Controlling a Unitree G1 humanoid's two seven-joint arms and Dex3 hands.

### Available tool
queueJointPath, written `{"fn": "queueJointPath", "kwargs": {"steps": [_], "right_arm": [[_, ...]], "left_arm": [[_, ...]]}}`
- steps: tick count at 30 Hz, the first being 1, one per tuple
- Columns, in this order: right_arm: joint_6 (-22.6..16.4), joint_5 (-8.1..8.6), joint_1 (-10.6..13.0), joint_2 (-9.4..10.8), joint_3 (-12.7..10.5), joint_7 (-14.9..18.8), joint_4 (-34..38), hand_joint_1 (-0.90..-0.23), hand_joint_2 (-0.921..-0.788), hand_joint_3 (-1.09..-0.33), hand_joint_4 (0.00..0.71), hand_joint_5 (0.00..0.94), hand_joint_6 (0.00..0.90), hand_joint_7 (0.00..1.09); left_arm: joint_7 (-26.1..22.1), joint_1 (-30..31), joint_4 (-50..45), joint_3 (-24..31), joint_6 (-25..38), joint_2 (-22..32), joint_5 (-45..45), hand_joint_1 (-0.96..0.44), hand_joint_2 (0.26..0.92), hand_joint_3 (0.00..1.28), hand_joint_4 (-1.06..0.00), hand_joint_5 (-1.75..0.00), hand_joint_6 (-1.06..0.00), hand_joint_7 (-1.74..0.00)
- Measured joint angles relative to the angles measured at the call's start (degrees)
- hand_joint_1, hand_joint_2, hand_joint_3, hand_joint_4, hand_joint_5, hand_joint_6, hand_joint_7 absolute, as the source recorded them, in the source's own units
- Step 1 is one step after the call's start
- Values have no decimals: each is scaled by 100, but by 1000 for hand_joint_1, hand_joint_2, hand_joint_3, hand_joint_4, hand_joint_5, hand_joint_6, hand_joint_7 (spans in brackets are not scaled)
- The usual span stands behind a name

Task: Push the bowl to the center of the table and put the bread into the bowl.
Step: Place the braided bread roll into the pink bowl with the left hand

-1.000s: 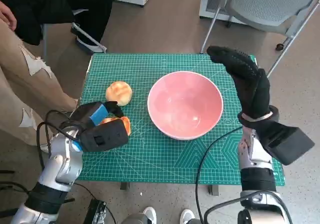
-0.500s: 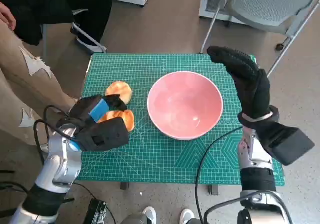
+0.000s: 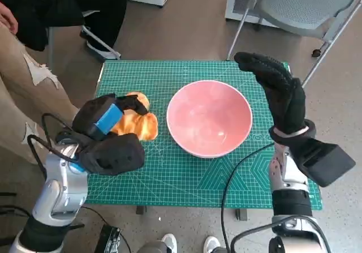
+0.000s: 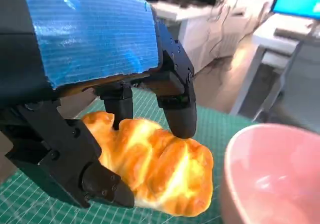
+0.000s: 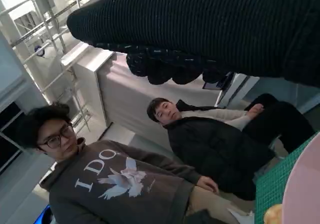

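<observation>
While left hand point(image 3: 107, 123) grips bread point(image 3: 136, 125) just beside pink bowl point(image 3: 209, 117) | right hand point(image 3: 277, 91) raised beside bowl, fingers together, empty | second bun behind bread

The bowl point(image 3: 209, 118) stands on the table point(image 3: 169, 174), near its middle. Left of the bowl, just beside its rim, the left hand point(image 3: 107, 121) holds a piece of bread point(image 3: 137, 126), its fingers point(image 4: 177, 108) over the top of it. A second bread point(image 3: 138, 99) sits just behind the held piece, left of the bowl. Right of the bowl, the right hand point(image 3: 278, 91) stands upright, raised over the table's right edge, apart from the bowl's rim. Two people point(image 5: 120, 184) sit beyond the table's left side.
</observation>
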Motion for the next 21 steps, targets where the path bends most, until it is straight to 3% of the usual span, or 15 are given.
{"fn": "queueJointPath", "kwargs": {"steps": [21], "right_arm": [[-55, -19, 1, -1, 4, -19, 10, -678, -921, -780, 181, 1, -1, 487]], "left_arm": [[-107, -271, -60, 3, -50, -33, 0, 2, 881, 108, -715, -1246, -696, -991]]}}
